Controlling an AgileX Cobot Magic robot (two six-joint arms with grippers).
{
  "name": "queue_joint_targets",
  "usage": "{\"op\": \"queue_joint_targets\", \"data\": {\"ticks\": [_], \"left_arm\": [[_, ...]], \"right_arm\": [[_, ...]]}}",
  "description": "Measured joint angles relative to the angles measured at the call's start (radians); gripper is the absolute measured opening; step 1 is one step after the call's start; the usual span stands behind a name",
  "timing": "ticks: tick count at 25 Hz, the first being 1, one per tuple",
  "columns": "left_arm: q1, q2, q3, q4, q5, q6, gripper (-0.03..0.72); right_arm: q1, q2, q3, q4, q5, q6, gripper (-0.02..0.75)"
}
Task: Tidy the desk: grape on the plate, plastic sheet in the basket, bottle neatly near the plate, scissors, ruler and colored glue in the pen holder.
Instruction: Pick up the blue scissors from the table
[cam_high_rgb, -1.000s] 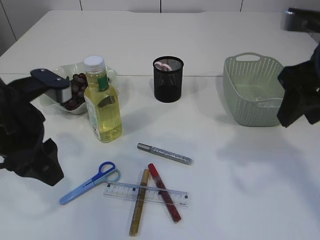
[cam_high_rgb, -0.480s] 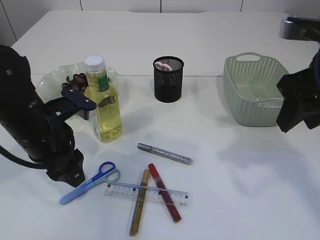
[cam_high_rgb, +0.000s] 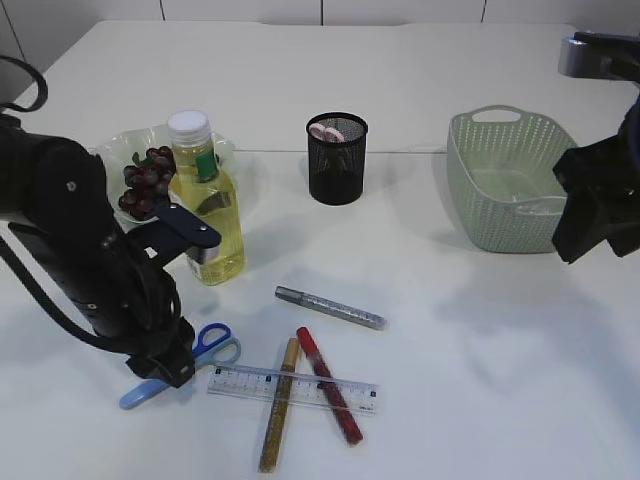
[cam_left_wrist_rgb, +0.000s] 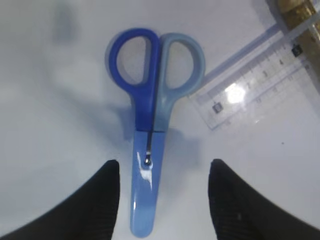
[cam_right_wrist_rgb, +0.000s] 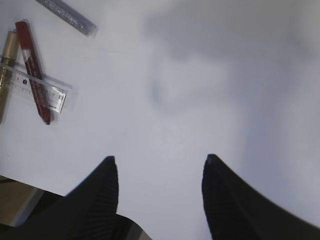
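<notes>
Left gripper (cam_left_wrist_rgb: 162, 200) over scissors (cam_left_wrist_rgb: 152, 125), fingers (cam_left_wrist_rgb: 97, 200) spread, empty. Scissors light, stiff, slick plastic sheath; best pinch across sheathed blade, below handles.

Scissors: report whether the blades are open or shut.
Shut. In the left wrist view the scissors lie flat on the table, handles pressed together, blades covered by a light blue sheath.

I work over a broad white table (cam_high_rgb: 480, 330) whose matte top carries soft grey shadows under even, diffuse light. A thin seam runs across it from side to side, as if two white surfaces meet there. Beyond the far edge I see pale wall panels (cam_high_rgb: 400, 10) split by dark vertical joints.
</notes>
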Motion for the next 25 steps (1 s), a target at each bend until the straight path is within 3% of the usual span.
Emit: {"op": "queue_joint_targets", "data": {"ticks": [25], "left_arm": [[-0.011,0.068,0.0,0.056,-0.106,0.006,0.415]], "right_arm": [[0.0,0.0,0.0,0.002,-0.011,-0.005,0.428]]}}
